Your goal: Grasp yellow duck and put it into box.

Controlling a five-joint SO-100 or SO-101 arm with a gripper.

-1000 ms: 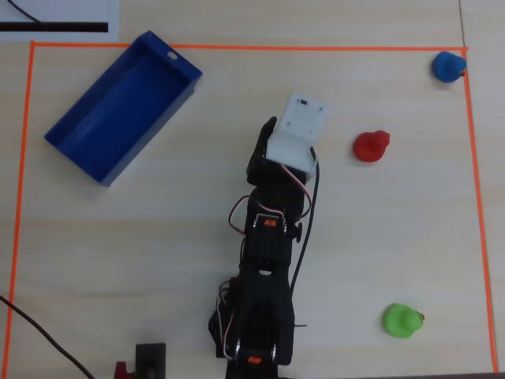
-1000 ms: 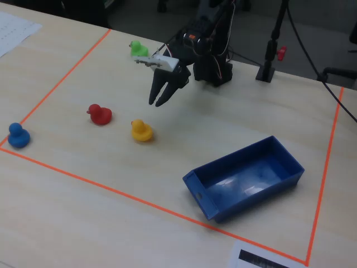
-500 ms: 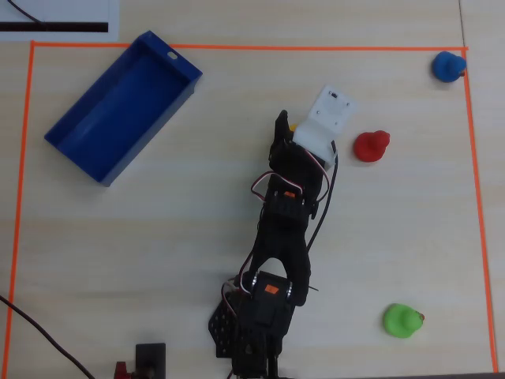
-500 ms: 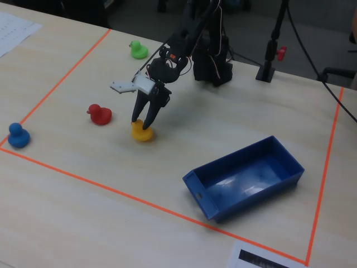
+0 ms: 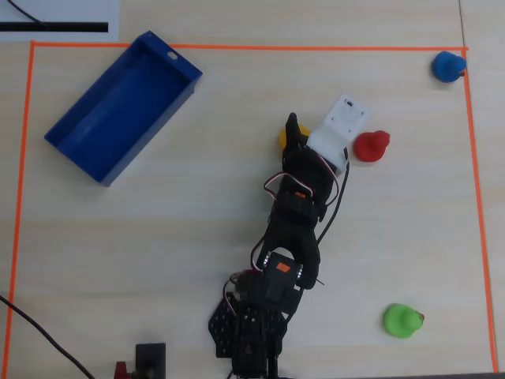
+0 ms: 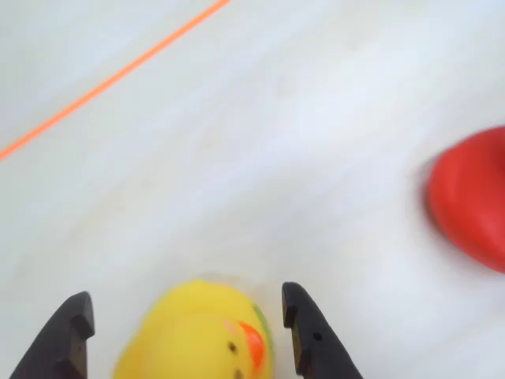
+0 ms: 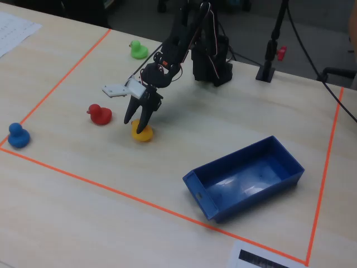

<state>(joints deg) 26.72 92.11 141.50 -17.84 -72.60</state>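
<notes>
At the far left of the fixed view a blue duck (image 7: 18,135) sits on the bench (image 7: 72,201), with a red duck (image 7: 100,114) to its right. Left of centre, the gripper (image 7: 140,125) stands open, its black fingers (image 7: 149,116) straddling the yellow duck (image 7: 142,134); whether they touch it I cannot tell. Lower right, well apart, lies the empty blue box (image 7: 245,177). A green duck (image 7: 138,50) sits at upper left.

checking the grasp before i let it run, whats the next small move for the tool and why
Probably close the tool on the yellow duck. In the wrist view the duck sits between the open fingers with gaps on both sides, and in the fixed view the tool is already down around it on the table.
</notes>
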